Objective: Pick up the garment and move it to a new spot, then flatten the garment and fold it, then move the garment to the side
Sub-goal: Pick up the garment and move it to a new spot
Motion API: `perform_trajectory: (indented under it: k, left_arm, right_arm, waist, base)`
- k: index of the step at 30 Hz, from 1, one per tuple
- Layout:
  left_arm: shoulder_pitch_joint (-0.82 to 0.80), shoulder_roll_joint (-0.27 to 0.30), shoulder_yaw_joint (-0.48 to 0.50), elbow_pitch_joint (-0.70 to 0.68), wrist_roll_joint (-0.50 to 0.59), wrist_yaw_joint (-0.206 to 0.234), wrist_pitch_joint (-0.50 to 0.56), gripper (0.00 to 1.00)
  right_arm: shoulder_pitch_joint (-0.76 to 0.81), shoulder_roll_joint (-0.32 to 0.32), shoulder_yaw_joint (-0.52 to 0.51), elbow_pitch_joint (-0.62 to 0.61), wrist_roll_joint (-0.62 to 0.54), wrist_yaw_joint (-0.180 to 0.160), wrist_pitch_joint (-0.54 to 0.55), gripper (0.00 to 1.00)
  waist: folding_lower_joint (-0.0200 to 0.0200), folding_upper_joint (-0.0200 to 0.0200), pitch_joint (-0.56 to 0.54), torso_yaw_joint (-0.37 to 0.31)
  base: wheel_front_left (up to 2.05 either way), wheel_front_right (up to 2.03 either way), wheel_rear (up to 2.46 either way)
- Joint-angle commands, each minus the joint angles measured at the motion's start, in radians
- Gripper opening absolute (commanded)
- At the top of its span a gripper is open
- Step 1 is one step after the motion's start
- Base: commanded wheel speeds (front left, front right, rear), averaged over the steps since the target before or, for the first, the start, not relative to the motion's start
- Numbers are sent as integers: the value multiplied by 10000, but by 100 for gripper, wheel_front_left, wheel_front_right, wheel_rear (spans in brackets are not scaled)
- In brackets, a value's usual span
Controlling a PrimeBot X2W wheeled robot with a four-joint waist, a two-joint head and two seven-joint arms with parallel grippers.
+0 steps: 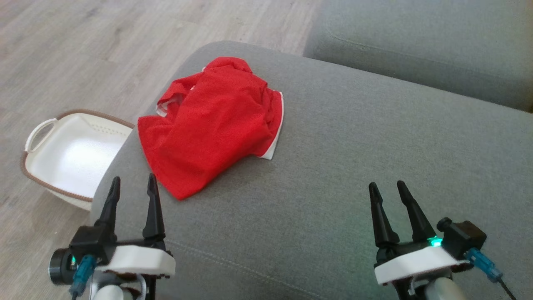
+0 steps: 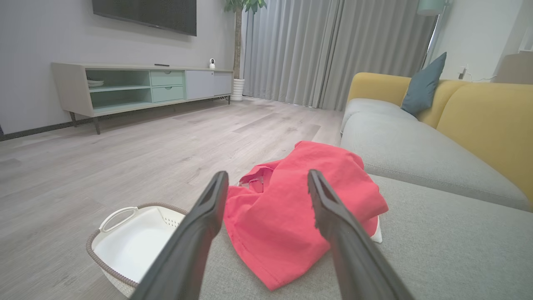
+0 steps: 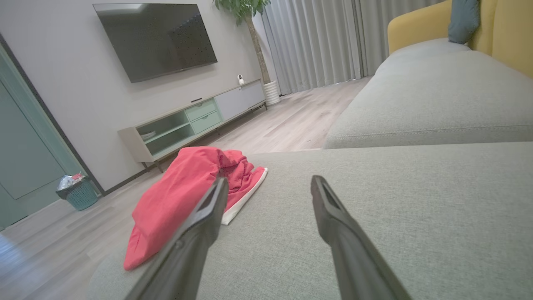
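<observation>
Starting at the bottom of the head view: my left gripper (image 1: 133, 178) is sitting at the lower left and my right gripper (image 1: 387, 183) at the lower right. Both are spread wide with nothing between the fingers, hovering over the grey sofa cushion (image 1: 333, 166). Neither one is touching the cloth.

Moving up the frame, the red garment (image 1: 216, 125) is lying crumpled at centre-left on the cushion, with white trim peeking out along its right edge. Its lower corner is pointing toward my left gripper, near but apart. Its left side is lying right by the cushion's rounded edge. Just past that edge, at the far left, a white basket (image 1: 75, 158) is standing on the wood floor (image 1: 83, 50).

What I'm worrying about: it's bunched in layers, so if I'm only pinching the top fold, I'm guessing it unrolls and sags mid-lift, maybe sliding off the edge toward the basket or the floor. Coming down too steep could also snag the cushion fabric along with it. And the right gripper is sitting well apart from it, so that's a long reach.
</observation>
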Motion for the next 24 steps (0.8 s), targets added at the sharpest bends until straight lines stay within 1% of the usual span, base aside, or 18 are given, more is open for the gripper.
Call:
perform_trajectory:
  k: [1, 7, 12, 15, 19, 22, 24]
  left_arm:
    - [-497, -28, 361, -421, 42, 52, -78, 100]
    - [-883, -28, 788, -544, 77, -46, -78, 100]
    - [-1761, 235, 1360, -362, 122, -453, -78, 100]
    - [-2575, 543, 1638, 14, 78, -766, -78, 100]
    - [-3861, 1168, 1889, 1211, -97, -1254, -58, 100]
    - [-5006, 1654, 1855, 2259, -300, -1623, 445, 100]
    - [-5718, 1996, 1632, 2969, -373, -1850, 1078, 100]
  right_arm:
    - [-430, -77, 169, -329, 11, 77, -109, 100]
    - [-666, -77, -92, -518, -232, 77, -109, 100]
    - [-1045, -77, -616, -899, -580, 77, -109, 100]
    - [-1313, -77, -1097, -1216, -818, 77, -109, 100]
    - [-1632, -77, -1707, -1610, -1077, 77, -109, 100]
    - [-1830, -77, -2047, -1868, -1261, 77, -109, 100]
    - [-1938, -77, -2193, -1994, -1346, 77, -109, 100]
  waist:
    - [0, 0, 115, -137]
    - [0, 0, 660, -641]
    - [0, 0, 1488, -1176]
    - [0, 0, 2118, -1476]
    - [0, 0, 2876, -1818]
    - [0, 0, 3361, -2009]
    - [0, 0, 3605, -2113]
  base:
    - [0, 0, 0]
    - [0, 0, 0]
    - [0, 0, 0]
    - [0, 0, 0]
    - [0, 0, 0]
    - [0, 0, 0]
    - [0, 0, 0]
